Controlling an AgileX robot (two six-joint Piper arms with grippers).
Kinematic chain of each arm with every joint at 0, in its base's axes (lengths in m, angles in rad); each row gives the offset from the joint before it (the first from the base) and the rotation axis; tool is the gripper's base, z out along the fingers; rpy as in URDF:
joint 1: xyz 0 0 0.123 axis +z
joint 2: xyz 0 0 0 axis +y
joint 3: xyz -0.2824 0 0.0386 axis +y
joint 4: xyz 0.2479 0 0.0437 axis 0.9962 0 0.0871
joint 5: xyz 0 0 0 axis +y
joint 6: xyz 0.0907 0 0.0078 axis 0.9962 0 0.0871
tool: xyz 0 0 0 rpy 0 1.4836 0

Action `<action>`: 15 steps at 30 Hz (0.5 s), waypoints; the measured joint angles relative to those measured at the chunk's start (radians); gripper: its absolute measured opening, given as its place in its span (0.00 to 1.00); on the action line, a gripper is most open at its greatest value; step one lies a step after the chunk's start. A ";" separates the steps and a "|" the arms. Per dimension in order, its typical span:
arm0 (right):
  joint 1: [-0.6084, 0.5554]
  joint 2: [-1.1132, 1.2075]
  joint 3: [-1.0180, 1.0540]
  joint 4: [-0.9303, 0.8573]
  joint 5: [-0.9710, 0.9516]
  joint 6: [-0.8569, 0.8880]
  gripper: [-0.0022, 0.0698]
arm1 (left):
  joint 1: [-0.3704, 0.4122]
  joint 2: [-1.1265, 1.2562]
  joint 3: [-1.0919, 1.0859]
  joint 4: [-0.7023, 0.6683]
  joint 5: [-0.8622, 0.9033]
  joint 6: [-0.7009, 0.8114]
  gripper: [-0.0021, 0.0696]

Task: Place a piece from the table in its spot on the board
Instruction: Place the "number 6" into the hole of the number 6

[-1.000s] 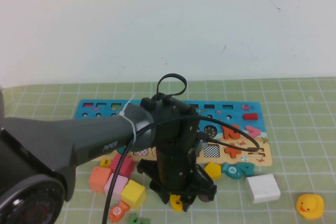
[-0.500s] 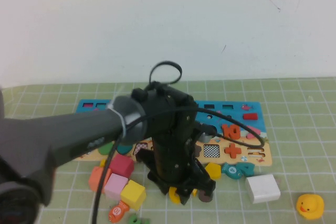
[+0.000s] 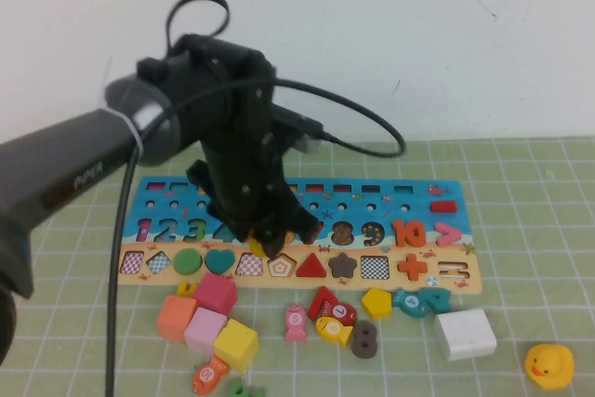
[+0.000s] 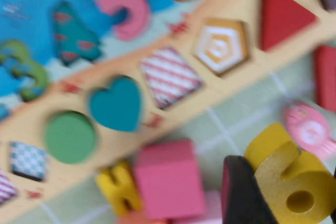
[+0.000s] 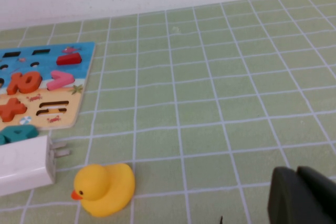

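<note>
Piece [image 4: 294, 187]: yellow numeral 6, gripped in left end effector [image 3: 270, 241], fingers closed on it, held above board [image 3: 446, 194] near middle of numeral row.

Progress, judged: pick done; lowering into 6 slot and release left.

Right end effector [image 5: 304, 192]: low over bare worktop [image 5: 236, 103], away from board; fingers shut, empty.

Count: board 1; rubber duck [image 3: 548, 365] 1; white block [image 3: 466, 333] 1; cube blocks near board's left front, 4.
</note>
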 joint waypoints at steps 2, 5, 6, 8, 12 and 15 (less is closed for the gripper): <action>0.000 0.000 0.000 0.000 0.000 0.000 0.03 | 0.029 0.018 -0.038 0.003 0.001 0.016 0.45; 0.000 0.000 0.000 0.000 0.000 0.000 0.03 | 0.066 0.064 -0.104 0.003 0.002 0.047 0.45; 0.000 0.000 0.000 0.000 0.000 0.000 0.03 | 0.068 0.079 -0.122 0.005 0.002 0.067 0.45; 0.000 0.000 0.000 0.000 0.000 0.000 0.03 | 0.068 0.112 -0.153 0.005 0.002 0.114 0.45; 0.000 0.000 0.000 0.000 0.000 0.000 0.03 | 0.068 0.184 -0.229 -0.009 0.002 0.220 0.45; 0.000 0.000 0.000 0.000 0.000 0.000 0.03 | 0.068 0.239 -0.285 -0.010 0.002 0.243 0.45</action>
